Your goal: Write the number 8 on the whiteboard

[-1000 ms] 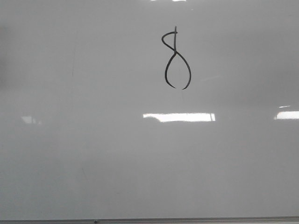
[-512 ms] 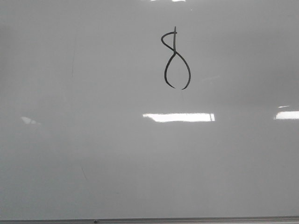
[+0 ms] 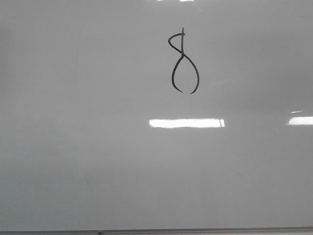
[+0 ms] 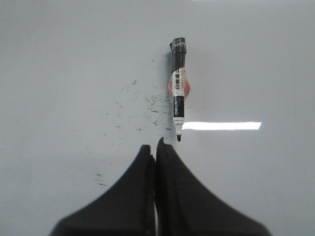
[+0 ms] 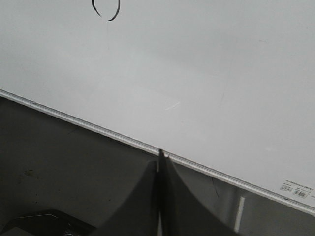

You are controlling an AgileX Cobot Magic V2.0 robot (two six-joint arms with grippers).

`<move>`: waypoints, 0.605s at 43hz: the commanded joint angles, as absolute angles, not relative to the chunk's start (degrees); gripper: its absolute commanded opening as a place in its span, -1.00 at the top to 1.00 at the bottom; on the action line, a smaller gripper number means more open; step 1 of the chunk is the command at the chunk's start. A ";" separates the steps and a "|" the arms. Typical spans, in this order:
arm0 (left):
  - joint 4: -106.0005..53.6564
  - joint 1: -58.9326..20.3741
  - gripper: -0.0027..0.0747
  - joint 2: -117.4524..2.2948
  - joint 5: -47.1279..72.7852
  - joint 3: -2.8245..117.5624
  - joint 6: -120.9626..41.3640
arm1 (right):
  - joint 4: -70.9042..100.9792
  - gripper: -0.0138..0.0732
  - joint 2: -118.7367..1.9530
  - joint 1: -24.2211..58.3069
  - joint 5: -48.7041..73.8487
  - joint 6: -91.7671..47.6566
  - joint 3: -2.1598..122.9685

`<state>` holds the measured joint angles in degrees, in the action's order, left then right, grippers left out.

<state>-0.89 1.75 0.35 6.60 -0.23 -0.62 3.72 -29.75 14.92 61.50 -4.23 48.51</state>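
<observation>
1. Glossy pale whiteboard (image 3: 98, 147) fills the front view, its thin grey bottom edge low in the frame and bright light reflections across it.
2. Left tool (image 4: 156, 147) has its fingers pressed together, gripping nothing; a black-capped marker (image 4: 178, 96) lies on the board just beyond its tips, among small black smudges.
3. The number 8 (image 3: 184, 63) sits upper centre, its lower loop open at the base.
4. Right tool (image 5: 161, 157) is likewise closed and empty, above the board's edge.

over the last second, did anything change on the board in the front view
Nothing visibly changed. The number 8 stays in the same spot on the whiteboard, its lower loop still open at the base, and no arm or gripper enters the front view.
</observation>
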 commanded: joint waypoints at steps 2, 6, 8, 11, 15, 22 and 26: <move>-0.95 1.88 0.99 1.28 0.00 -0.36 -0.49 | 3.54 0.84 -30.07 14.55 58.39 -4.22 49.79; -0.95 1.78 0.98 1.28 -0.45 -1.03 -0.49 | 3.54 0.84 -30.07 14.55 58.46 -4.22 49.79; -0.95 1.53 0.99 1.28 -0.60 -1.18 -0.49 | 3.54 0.84 -30.07 14.55 58.46 -4.22 49.79; -0.95 1.16 0.99 1.28 -1.61 -1.18 -0.49 | 3.54 0.84 -30.07 14.55 58.46 -4.22 49.79; -0.95 1.05 0.99 1.28 -3.61 -1.18 -0.49 | 3.54 0.84 -30.07 14.55 58.46 -4.22 49.79; -0.95 1.05 0.99 1.28 -4.03 -1.18 -0.49 | 3.54 0.84 -30.07 14.55 58.46 -4.22 49.79; -0.95 1.05 0.98 1.28 -4.03 -1.18 -0.49 | 3.54 0.84 -30.07 14.55 58.46 -4.22 49.79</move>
<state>-0.79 1.52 0.35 0.94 -0.37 -0.64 3.72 -29.75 14.92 61.90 -4.23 48.51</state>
